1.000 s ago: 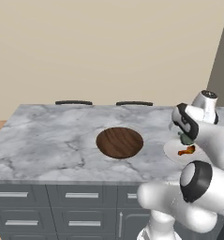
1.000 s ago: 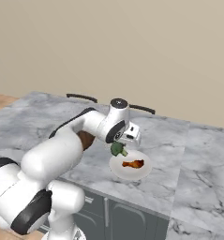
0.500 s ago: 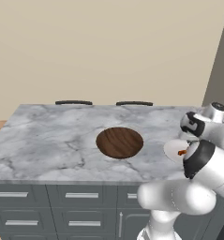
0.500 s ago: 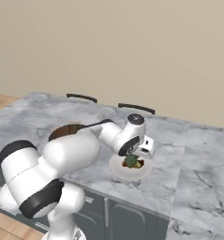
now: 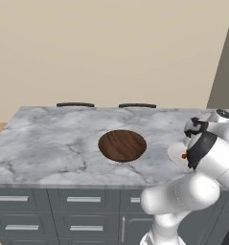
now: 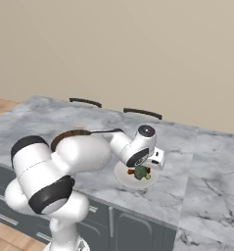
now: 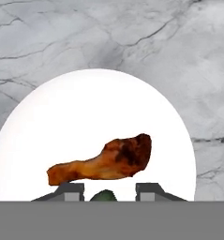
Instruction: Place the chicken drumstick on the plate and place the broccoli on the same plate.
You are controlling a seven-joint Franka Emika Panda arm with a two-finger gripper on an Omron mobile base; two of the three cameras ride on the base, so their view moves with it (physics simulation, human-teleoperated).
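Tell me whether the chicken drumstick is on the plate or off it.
On it: the chicken drumstick lies flat on the white plate, plate surface showing around it.

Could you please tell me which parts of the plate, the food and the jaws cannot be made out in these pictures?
- Broccoli: in the hand view, mostly cut off by the bottom edge between the jaws; whether it touches the plate cannot be told.
- Chicken drumstick: in the right base view, its middle is hidden by the broccoli.
- Plate, left base view: its right part is hidden behind the arm.
- Gripper: its jaws are hidden in the right base view by the hand.
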